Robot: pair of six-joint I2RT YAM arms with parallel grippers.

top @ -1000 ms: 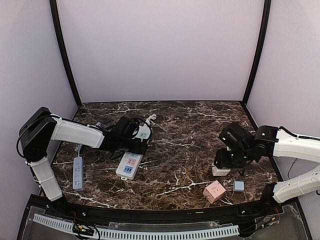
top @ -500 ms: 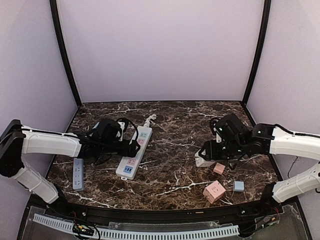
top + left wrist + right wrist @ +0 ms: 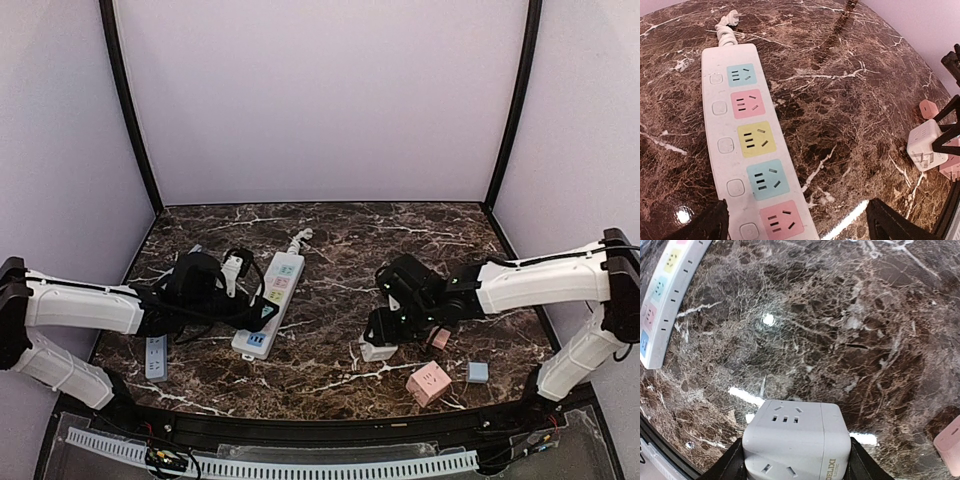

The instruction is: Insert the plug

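Note:
The plug is a white cube adapter (image 3: 796, 445) with socket slots on its faces, and my right gripper (image 3: 796, 462) is shut on it, a black finger pressed on each side. In the top view it hangs low over the marble at centre right (image 3: 378, 350). A white power strip (image 3: 747, 150) with blue, pink and yellow sockets lies at centre left (image 3: 272, 300). My left gripper (image 3: 795, 225) is open at the strip's near end, one finger (image 3: 710, 225) left of the strip and the other over it. Nothing is between them.
A pink cube (image 3: 428, 382), a small blue cube (image 3: 478, 372) and a small pink cube (image 3: 438, 338) sit at the near right. A grey-blue strip (image 3: 155, 358) lies at the near left. A pale cable lies left of the white strip.
My right arm has carried the white cube leftward toward the table's middle. My left arm has drawn back to the left, off the strip's middle toward its near end.

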